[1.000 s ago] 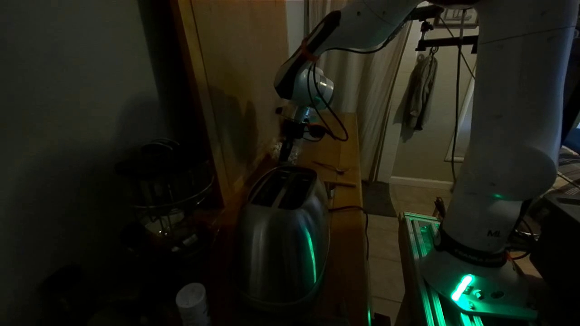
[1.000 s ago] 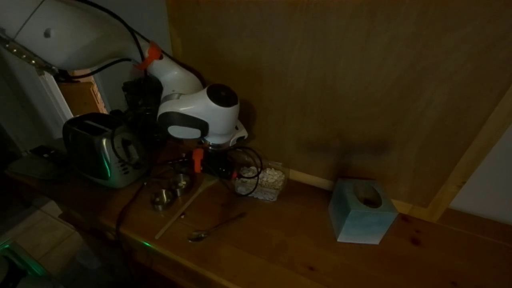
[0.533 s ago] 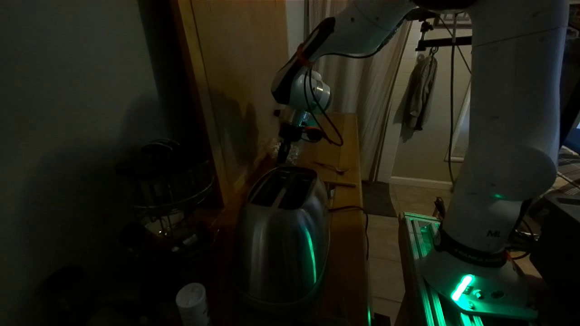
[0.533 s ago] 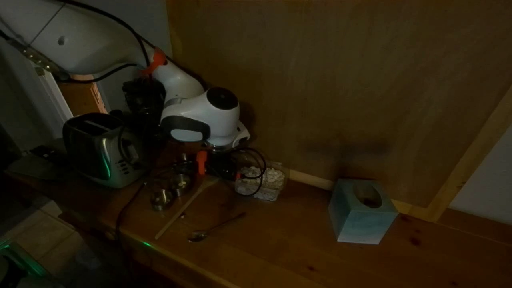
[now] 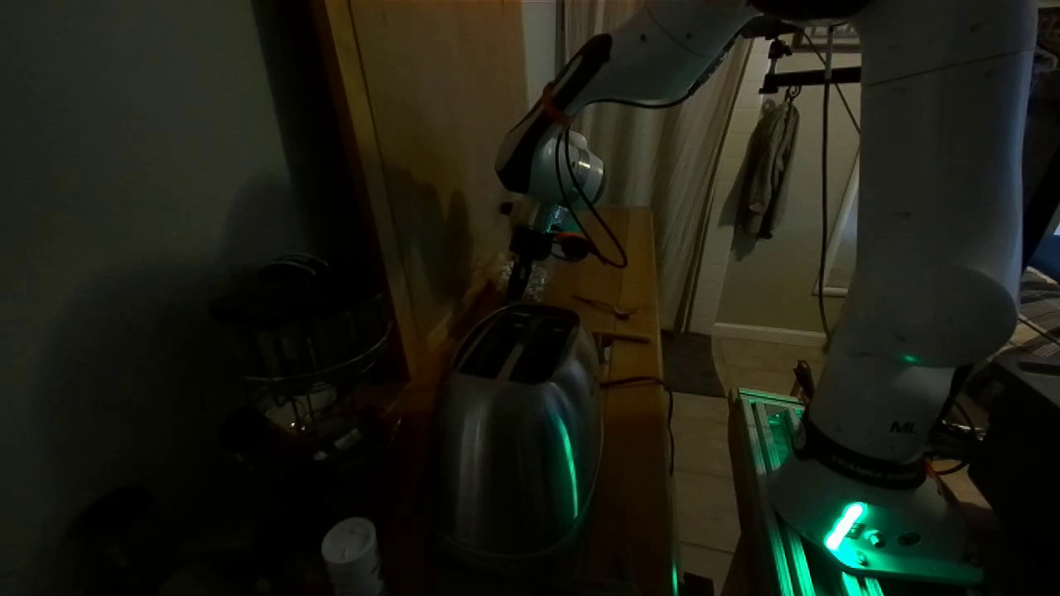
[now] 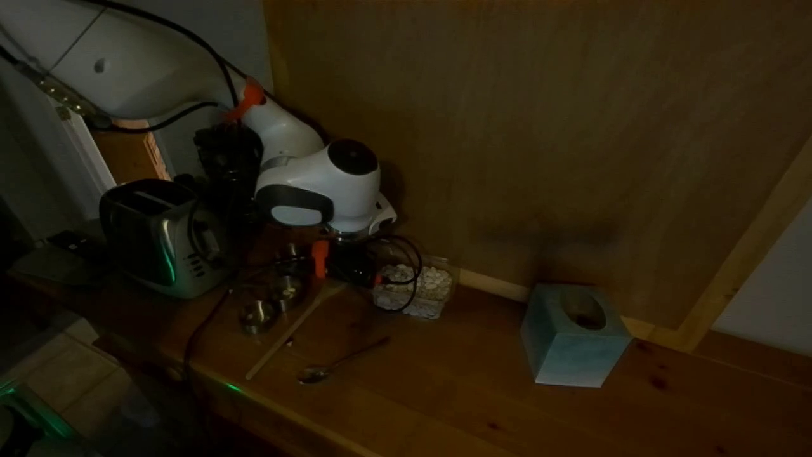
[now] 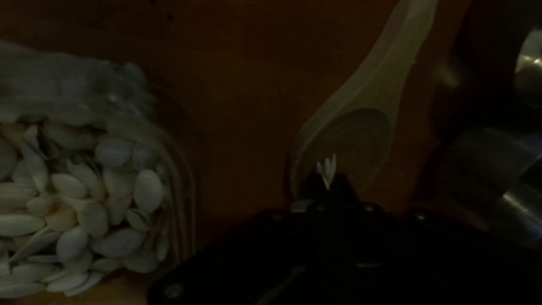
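Seeds (image 7: 327,168) in the pincer (image 7: 328,184)

"Gripper (image 7: 328,188), in the wrist view?"

"Black, I note, with pale slivers (image 7: 328,168) of off-white at twelve o'clock."

"Surroundings?"

"Wooden spoon (image 7: 366,97) at one o'clock: dull tan. Seeds (image 7: 80,220) at nine: cream, one blotched amber. Tabletop (image 7: 237,106) dark reddish-brown, with a few dark spots."

"And from the gripper in an exterior view?"

"Toaster (image 6: 163,241) at nine: silver-grey, one green streak. Tissue box (image 6: 564,355) between three and four: pale blue, lighter toward its base. Strap (image 6: 248,98) at eleven: orange-red, on a white arm (image 6: 146,70) with dark panels."
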Tool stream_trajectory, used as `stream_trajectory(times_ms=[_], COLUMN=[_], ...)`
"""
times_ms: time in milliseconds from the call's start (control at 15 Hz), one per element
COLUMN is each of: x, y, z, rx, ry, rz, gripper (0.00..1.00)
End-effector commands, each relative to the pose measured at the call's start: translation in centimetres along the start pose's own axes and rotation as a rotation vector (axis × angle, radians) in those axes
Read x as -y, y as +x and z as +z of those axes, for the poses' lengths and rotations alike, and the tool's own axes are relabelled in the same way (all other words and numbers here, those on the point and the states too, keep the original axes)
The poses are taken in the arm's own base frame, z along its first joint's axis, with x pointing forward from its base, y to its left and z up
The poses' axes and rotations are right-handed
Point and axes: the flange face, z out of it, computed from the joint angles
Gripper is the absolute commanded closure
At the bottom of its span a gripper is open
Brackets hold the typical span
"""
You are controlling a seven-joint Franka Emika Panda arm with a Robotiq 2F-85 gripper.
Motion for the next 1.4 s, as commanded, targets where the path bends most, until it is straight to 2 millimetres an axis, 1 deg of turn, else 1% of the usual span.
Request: stream_trajectory(times_ms=[0, 267, 600, 667, 733, 867, 1200, 1333], x=[0.0, 0.4, 1.6, 1.8, 1.9, 1.9, 1.9, 2.3], y=[-0.1, -0.3, -0.7, -1.0, -1.4, -2.6, -6.0, -7.1], z=[-0.2, -0.8, -3.1, -3.6, -3.9, -4.3, -4.1, -4.0], rx=[0.025, 0.040, 0.064, 0.082, 0.109, 0.161, 0.251, 0.263], ry=[0.000, -0.018, -0.059, -0.067, -0.076, -0.109, -0.120, -0.105], rz=[-0.002, -0.008, -0.029, -0.018, -0.002, 0.038, 0.084, 0.095], gripper=[0.66, 0.39, 0.05, 0.01, 0.00, 0.00, 0.00, 0.00])
